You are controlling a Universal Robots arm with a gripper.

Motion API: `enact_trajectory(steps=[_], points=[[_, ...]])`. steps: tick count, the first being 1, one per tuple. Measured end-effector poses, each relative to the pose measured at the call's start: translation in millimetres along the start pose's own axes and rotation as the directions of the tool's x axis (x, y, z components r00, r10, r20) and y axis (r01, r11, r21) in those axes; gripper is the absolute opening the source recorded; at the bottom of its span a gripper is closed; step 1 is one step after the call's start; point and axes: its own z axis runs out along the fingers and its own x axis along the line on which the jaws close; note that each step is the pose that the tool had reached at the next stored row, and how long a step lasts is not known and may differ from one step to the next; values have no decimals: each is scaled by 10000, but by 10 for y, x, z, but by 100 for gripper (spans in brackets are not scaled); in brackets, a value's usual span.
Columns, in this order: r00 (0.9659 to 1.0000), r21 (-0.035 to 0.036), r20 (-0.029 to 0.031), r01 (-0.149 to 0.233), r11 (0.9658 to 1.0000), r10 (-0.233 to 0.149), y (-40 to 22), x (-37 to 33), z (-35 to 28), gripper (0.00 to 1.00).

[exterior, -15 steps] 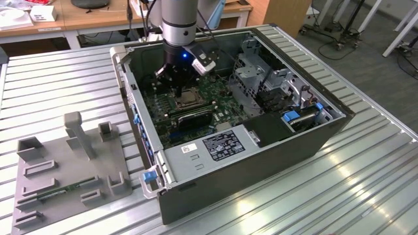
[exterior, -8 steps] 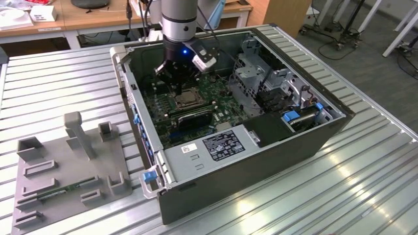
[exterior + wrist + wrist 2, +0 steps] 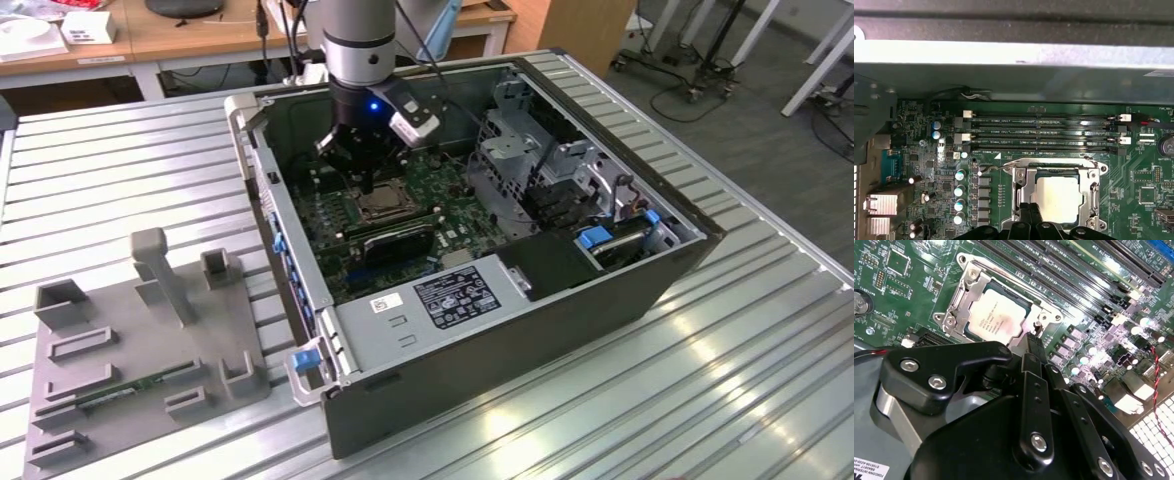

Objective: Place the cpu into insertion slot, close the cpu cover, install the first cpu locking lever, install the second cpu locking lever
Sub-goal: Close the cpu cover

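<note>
A ribbed metal table (image 3: 747,380) carried an open black PC tower case (image 3: 467,395) lying on its side, w/ a grey moulded fixture tray (image 3: 134,340) at approx. 8 o'clock from it in the exterior view. Inside lay the green motherboard (image 3: 320,225) (image 3: 904,295) (image 3: 1134,190) and, at 5 o'clock from the socket area, a silver labelled power-supply box (image 3: 427,300).

The arm's black gripper (image 3: 363,185) (image 3: 1029,342) (image 3: 1029,212) hung straight down over the square silvery-rimmed insertion slot (image 3: 390,212). Its fingers were drawn close together w/ nothing seen between them, tips just beside the slot's edge.

The small square pale-metal cpu (image 3: 996,315) (image 3: 1059,197) sat in the slot. The thin silvery windowed cpu cover (image 3: 971,287) (image 3: 1021,195) lay flat around it in both wrist views. Whether the levers were latched couldn't be told.

Long narrow black memory slots (image 3: 1064,270) (image 3: 1044,132) ran alongside the socket.
</note>
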Motion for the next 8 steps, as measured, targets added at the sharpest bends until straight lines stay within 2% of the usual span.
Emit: enact_trajectory(steps=[4, 8], points=[[10000, 0, 0, 0, 10000, 0, -1, -24, 3, 11], [10000, 1, -8, 1, 10000, -1, -2, -114, 7, 11]])
